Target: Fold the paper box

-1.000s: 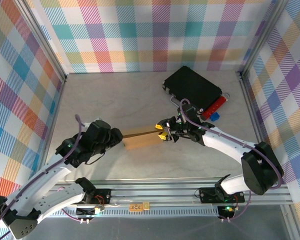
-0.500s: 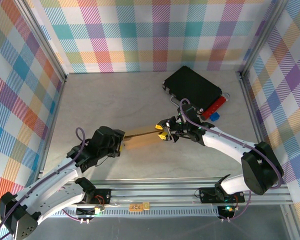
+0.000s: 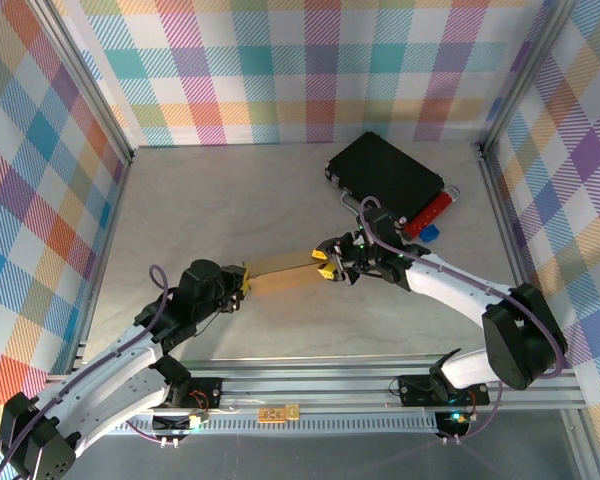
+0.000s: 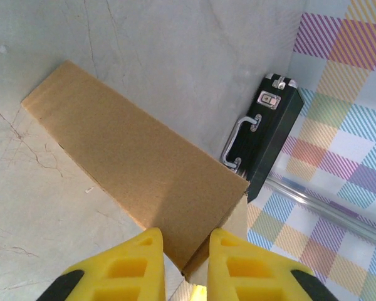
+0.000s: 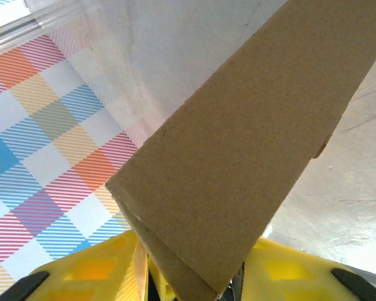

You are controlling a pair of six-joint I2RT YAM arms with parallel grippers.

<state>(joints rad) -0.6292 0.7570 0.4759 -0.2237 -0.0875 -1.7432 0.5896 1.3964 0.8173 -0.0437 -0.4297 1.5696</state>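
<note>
Right gripper (image 3: 326, 263) pinches one end of the paper box (image 3: 280, 273), left gripper (image 3: 238, 284) pinches the other, near the middle of the table (image 3: 210, 200), and it looks light, stiff cardboard that creases easily, best held at edges beside the folds

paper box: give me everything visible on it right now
The paper box is plain brown corrugated cardboard, unprinted, folded down so it reads from above as a narrow slanted strip at mid-table. The wrist views show one broad flat face, crisp creases and a doubled layer at the pinched edge. The left tool clamps a corner at its left end, the right tool the opposite end. It looks tilted; whether its lower edge rests on the table cannot be told.
</note>
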